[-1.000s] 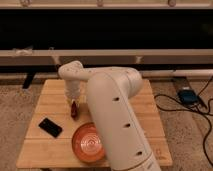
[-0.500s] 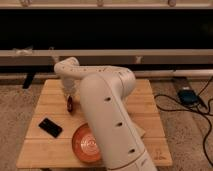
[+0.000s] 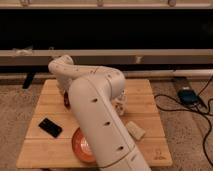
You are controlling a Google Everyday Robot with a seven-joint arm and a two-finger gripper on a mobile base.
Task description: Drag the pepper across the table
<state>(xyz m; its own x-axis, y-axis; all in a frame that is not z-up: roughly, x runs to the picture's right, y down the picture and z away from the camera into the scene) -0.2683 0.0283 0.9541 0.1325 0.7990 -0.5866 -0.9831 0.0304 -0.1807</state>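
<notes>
Gripper (image 3: 64, 96) at table (image 3: 145, 95) rear-left, mostly hidden by arm; open/shut: can't tell. Pepper (image 3: 66, 100) moving along with it. Rec: keep contact low, drag slow, avoid phone (image 3: 50, 127) & bowl (image 3: 80, 145).

Table (image 3: 150, 100): phone (image 3: 50, 127), bowl (image 3: 80, 146), pepper (image 3: 66, 99), gripper (image 3: 64, 95) at pepper.

Robot arm (image 3: 97, 120): thick, rounded off-white segments with a smooth matte shell, small dark round holes spaced along the large link, bulbous joints. Gripper (image 3: 64, 96): at the far end of the arm, mostly hidden behind it.
</notes>
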